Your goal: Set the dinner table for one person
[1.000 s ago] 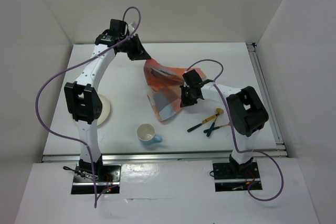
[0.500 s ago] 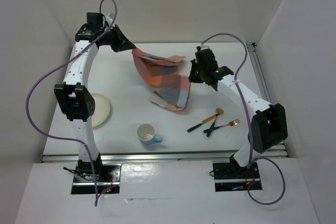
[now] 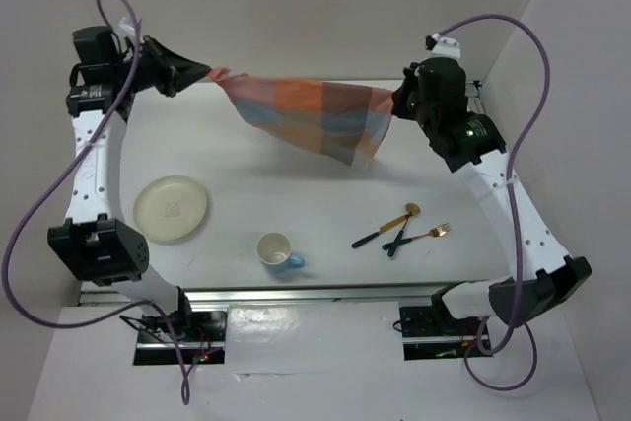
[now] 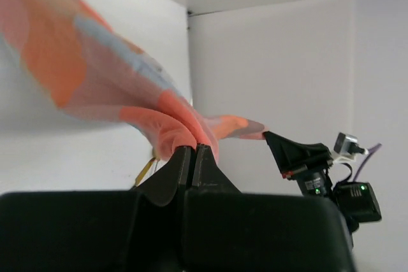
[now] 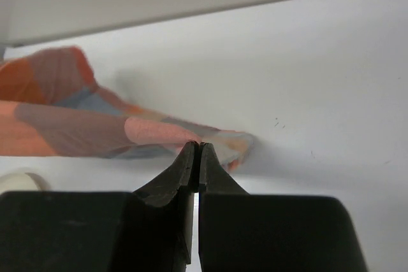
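An orange-and-blue checked cloth mat (image 3: 311, 115) hangs stretched in the air above the back of the white dinner table (image 3: 246, 179). My left gripper (image 3: 209, 73) is shut on its left corner and my right gripper (image 3: 394, 105) is shut on its right corner. In the left wrist view the cloth mat (image 4: 95, 74) bunches out from the shut left gripper (image 4: 193, 148), with the right gripper (image 4: 296, 152) beyond. The right wrist view shows the cloth mat (image 5: 76, 128) pinched in the shut right gripper (image 5: 196, 146).
A cream plate (image 3: 171, 208) lies at the left of the table. A white cup with a blue handle (image 3: 277, 250) stands near the front. A gold spoon (image 3: 399, 217), a fork (image 3: 426, 235) and a dark-handled piece (image 3: 396, 242) lie at the right. A metal rail (image 3: 315, 292) runs along the front edge.
Both arms swung outward and up. The cloth, crumpled on the table a second ago, has been pulled out wide and lifted between the two grippers.
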Robot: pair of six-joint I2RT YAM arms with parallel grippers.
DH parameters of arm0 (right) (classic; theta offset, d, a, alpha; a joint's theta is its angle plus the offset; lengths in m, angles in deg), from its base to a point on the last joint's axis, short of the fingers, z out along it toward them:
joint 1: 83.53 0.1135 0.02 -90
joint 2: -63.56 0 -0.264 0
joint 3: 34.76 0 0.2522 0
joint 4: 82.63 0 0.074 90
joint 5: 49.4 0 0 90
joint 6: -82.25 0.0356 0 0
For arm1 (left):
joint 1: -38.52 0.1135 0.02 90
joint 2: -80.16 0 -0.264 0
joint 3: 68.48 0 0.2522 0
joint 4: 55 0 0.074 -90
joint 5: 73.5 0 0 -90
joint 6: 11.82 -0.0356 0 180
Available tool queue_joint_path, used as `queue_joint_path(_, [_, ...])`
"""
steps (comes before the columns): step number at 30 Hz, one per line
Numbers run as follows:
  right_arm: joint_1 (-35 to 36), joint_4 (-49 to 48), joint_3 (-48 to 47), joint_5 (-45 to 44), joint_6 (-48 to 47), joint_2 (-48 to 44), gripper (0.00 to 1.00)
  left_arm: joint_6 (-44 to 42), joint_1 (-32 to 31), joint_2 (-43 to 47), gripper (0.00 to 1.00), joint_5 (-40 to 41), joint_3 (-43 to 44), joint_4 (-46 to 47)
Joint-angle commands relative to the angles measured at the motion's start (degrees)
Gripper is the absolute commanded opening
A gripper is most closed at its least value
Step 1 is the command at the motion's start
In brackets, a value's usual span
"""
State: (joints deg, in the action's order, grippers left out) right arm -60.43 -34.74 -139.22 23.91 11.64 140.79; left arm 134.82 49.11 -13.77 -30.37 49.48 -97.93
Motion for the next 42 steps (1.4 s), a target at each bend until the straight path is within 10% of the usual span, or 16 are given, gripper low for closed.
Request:
queue_joint_path(1, [0.0,0.9,-4.8,-3.7,-1.4,-3.1,0.0,8.6,3.5,4.9,0.0,-4.9,-2.7,8.3])
queue_joint_path(25, [-12.9,-13.8,-30.0,4.6,-7.6,25.7,0.0,16.7,-0.2,-21.5,0.0,-9.1,23.3,18.0])
queue_joint_path(33, [-12.4,-17.3,-9.6,7.6,-4.8,14.8,0.0,13.6,1.4,-7.5,0.0,-9.6,-6.8,24.4])
queue_joint_path(37, [-9.4,-18.0,5.8,11.7,-3.2,7.2,0.0,5.6,4.0,1.1,0.79,-6.3,-22.7,14.8])
queue_joint_path(38, [-8.2,-18.0,12.6,12.5,-2.4,5.7,0.03,3.9,4.8,2.7,1.0,-5.6,-27.3,12.1])
queue_joint_path(39, [-7.7,-16.7,15.7,13.3,-1.7,2.7,0.15,2.3,6.4,4.2,1.0,-4.8,-29.4,8.7])
queue_joint_path(40, [-7.7,-16.6,18.7,14.1,-0.3,1.2,0.35,-0.3,7.2,6.9,1.0,-4.8,-31.1,7.2])
queue_joint_path(41, [-6.3,-16.1,21.7,15.0,-0.2,-0.2,0.81,-1.2,7.8,8.0,1.0,-4.2,-33.8,6.5])
queue_joint_path(42, [-5.8,-15.5,26.4,15.0,0.8,-1.4,0.93,-2.0,8.3,9.1,1.0,-3.7,-34.4,6.0])
